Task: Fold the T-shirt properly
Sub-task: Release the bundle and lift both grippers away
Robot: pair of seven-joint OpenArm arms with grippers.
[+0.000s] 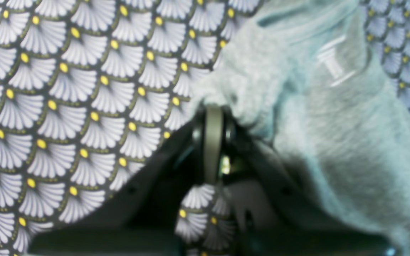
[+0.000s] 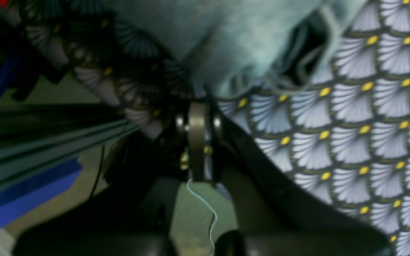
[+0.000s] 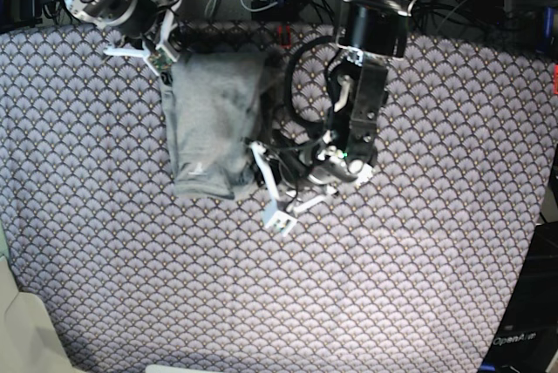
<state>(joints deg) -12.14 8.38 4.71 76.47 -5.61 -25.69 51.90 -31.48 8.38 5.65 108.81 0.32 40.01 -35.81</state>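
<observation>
A partly folded grey T-shirt (image 3: 212, 120) lies near the far edge of the purple scallop-patterned table cloth (image 3: 418, 260). The left gripper (image 3: 259, 157), jaws pressed together, pinches the shirt's near right edge. The right gripper (image 3: 166, 57), jaws likewise clamped, grips fabric at the shirt's far left corner, close to the cloth's far edge.
</observation>
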